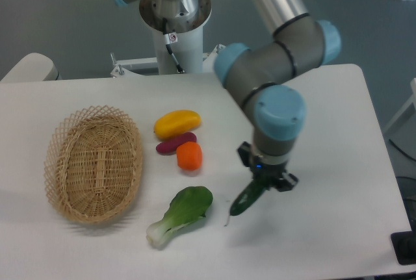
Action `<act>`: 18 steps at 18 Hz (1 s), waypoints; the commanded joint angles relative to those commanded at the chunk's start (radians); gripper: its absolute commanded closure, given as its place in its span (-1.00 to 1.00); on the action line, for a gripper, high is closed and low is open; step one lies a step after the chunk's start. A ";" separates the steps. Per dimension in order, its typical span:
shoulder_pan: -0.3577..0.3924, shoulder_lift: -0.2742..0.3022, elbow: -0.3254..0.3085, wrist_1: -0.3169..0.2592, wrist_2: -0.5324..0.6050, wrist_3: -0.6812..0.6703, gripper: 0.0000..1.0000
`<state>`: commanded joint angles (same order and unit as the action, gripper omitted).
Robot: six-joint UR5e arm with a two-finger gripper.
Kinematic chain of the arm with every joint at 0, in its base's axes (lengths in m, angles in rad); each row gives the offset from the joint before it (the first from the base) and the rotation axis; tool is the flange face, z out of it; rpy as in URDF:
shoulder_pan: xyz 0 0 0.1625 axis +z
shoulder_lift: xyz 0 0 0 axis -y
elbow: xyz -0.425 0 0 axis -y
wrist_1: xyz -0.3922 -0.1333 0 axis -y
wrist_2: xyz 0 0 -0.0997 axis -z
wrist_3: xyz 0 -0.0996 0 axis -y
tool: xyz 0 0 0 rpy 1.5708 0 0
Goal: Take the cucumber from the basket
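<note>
The basket [94, 163] sits at the left of the table [325, 111] with no vegetable inside it; at its 3 o'clock lie a yellow vegetable [177, 122], a purple vegetable [175, 143] and an orange vegetable [190, 156], and at its 4 o'clock lies the bok choy [181, 214]. To the right of the bok choy, the cucumber [246, 199] is outside the basket and well apart from it, tilted with its lower end toward 7 o'clock. The gripper [265, 177] points downward with its fingers closed on the cucumber's upper end, so the cucumber extends from the fingertips toward 7 o'clock.
</note>
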<state>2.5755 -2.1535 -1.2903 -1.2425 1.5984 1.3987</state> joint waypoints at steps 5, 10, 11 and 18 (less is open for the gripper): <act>0.023 -0.046 0.083 -0.023 0.000 0.068 0.50; 0.041 -0.068 0.129 -0.060 -0.002 0.140 0.49; 0.045 -0.068 0.129 -0.060 -0.002 0.147 0.50; 0.054 -0.072 0.129 -0.060 0.000 0.174 0.50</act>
